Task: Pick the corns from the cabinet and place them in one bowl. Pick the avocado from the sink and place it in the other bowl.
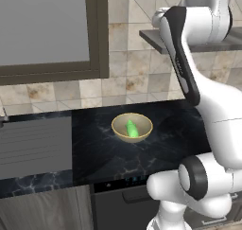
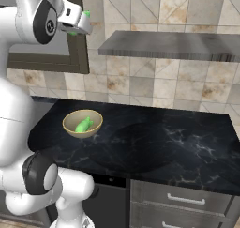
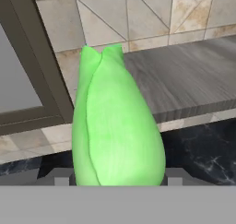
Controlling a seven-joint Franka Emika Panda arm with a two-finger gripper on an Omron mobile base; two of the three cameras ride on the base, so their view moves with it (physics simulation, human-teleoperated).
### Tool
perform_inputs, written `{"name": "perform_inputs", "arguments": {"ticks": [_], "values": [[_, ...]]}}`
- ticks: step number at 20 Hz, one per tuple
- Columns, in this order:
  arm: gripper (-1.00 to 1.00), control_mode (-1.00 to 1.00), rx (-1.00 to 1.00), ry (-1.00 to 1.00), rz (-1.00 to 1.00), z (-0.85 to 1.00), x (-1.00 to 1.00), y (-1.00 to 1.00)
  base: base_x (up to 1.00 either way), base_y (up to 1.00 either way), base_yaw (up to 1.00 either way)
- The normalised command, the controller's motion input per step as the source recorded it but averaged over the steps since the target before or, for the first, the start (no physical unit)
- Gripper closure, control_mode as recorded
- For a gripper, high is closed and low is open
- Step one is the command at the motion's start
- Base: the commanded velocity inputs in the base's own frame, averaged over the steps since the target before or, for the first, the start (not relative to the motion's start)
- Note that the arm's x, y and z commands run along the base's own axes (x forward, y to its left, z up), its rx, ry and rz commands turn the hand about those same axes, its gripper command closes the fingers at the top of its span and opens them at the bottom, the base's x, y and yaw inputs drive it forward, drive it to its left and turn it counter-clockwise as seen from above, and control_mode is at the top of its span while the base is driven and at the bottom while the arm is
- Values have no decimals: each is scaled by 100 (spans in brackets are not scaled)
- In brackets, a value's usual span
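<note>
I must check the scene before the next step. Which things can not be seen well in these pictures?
- Gripper fingers: hand view, hidden behind the held corn.
- Cabinet shelf: left base view, mostly covered by the arm.
- Sink: left base view, cut by the left edge.
- Second corn in the bowl: too small for detail.

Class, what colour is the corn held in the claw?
Bright green; the corn shows best in the hand view.

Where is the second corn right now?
The second corn is in the yellow bowl on the counter.
</note>
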Motion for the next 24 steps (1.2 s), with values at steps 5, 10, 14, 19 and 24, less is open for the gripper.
{"name": "perform_inputs", "arguments": {"ticks": [5,10,14,19,24], "values": [[100,-100,1,12,-1,-35,-4,62,0,0,0],[100,-100,4,16,0,-51,0,35,0,0,0],[100,-100,5,16,4,-65,0,24,0,0,0],[100,-100,2,12,7,-70,2,15,0,0,0],[100,-100,-2,1,4,-59,3,11,0,0,0]]}}
